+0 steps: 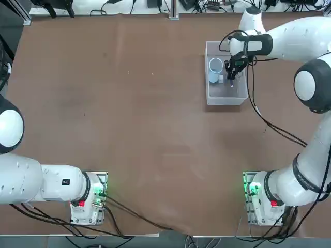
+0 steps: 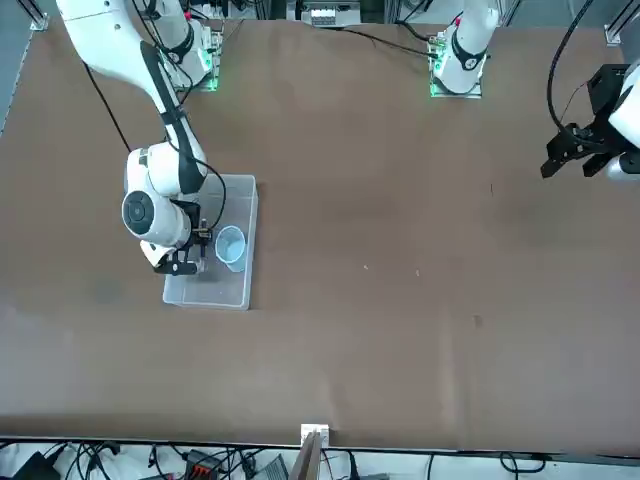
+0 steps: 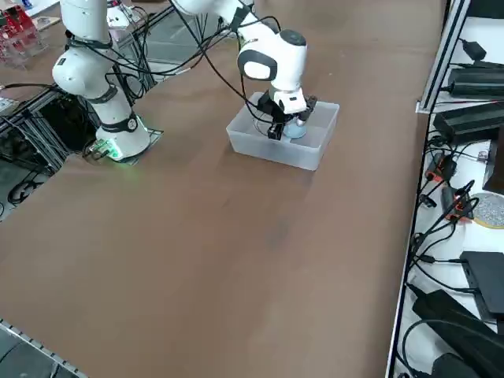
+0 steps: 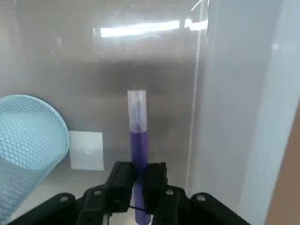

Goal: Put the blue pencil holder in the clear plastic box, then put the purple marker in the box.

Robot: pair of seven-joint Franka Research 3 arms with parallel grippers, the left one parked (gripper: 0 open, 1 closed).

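The right pincer (image 4: 143, 176) is squeezed on the purple marker (image 4: 139, 145); one finger is on each side of it, and its pale, see-through tip (image 4: 137, 110) pokes out past them; the pincer and the marker are over the clear plastic box (image 1: 226, 96); the blue pencil holder (image 1: 215, 70) is inside that box, and its round, open mouth shows; a small white label (image 4: 86, 150) is on the bottom of the box, just beside the holder; the box sits on the brown table (image 1: 129, 103), and the right arm (image 1: 295, 39) reaches over it.
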